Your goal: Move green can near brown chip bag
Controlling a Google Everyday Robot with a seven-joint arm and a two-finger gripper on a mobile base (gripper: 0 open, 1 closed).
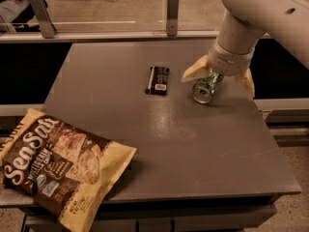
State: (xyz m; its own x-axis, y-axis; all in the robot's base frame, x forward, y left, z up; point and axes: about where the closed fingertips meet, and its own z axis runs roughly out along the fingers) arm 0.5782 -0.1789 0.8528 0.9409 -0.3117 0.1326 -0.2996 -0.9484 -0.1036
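The green can (206, 88) lies on its side on the grey table (159, 144), right of centre, its silver end facing the camera. My gripper (218, 78) is directly above it, open, with one tan finger (194, 71) to the can's left and the other (247, 82) to its right. The arm hides the can's far end. The brown chip bag (60, 164) lies flat at the table's front left corner, hanging over the edge, far from the can.
A flat dark snack bar (158, 79) lies on the table just left of the can. A rail with metal posts (172, 12) runs behind the table. The table's right edge is close to the gripper.
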